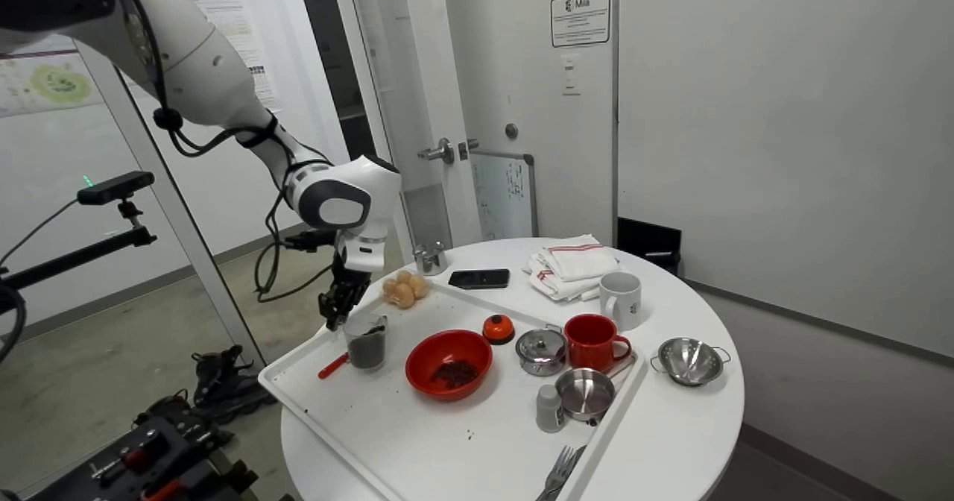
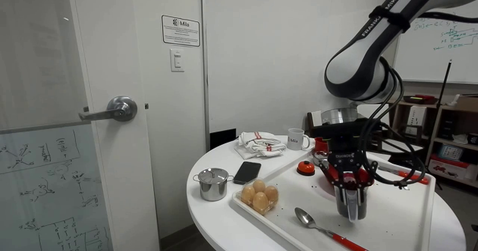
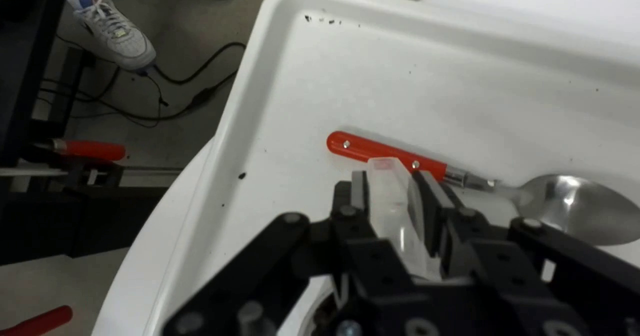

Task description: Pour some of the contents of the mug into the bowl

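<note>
The dark grey mug (image 1: 367, 350) is held upright just above the white tray, left of the bowl in an exterior view. It also shows in an exterior view (image 2: 362, 208) under my gripper (image 2: 351, 197). In the wrist view my gripper (image 3: 389, 176) has its pads close against both sides of the mug's pale translucent handle (image 3: 395, 211). Dark contents show at the mug's edge there; most of the mug is hidden by the gripper. The red bowl (image 1: 428, 355) holds some dark bits. In an exterior view it is mostly hidden behind the gripper (image 2: 331, 173).
A spoon with a red handle (image 3: 385, 153) lies on the tray (image 1: 305, 404) close beside the mug. Eggs (image 2: 260, 197) are at the tray's corner. An orange bell (image 1: 498, 329), a lidded steel pot (image 1: 541, 352) and a red mug (image 1: 590, 343) stand beyond the bowl.
</note>
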Available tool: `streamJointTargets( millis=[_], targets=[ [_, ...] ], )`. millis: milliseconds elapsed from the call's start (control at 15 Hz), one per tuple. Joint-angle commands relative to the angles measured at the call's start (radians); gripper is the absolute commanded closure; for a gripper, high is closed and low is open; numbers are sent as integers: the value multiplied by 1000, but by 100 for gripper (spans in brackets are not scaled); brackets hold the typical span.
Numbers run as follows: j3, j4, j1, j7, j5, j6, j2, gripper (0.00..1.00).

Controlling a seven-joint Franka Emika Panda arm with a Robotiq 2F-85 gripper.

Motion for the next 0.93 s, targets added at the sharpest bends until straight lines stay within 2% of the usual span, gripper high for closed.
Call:
streamJointTargets(
  millis=[0, 67, 133, 200, 333, 667, 733, 867],
  targets=[
    [10, 37, -4, 98, -59, 77, 65, 91],
    [11, 41, -7, 114, -64, 88, 76, 91],
    [15, 45, -12, 123, -62, 98, 85, 77],
    [20, 49, -19, 130, -57, 99, 90, 48],
    [24, 53, -24, 136, -63, 91, 87, 42],
    [42, 17, -47, 98, -55, 83, 36, 5],
    [46, 6, -50, 88, -57, 82, 20, 1],
    [55, -35, -59, 55, -54, 90, -38, 0]
  ],
)
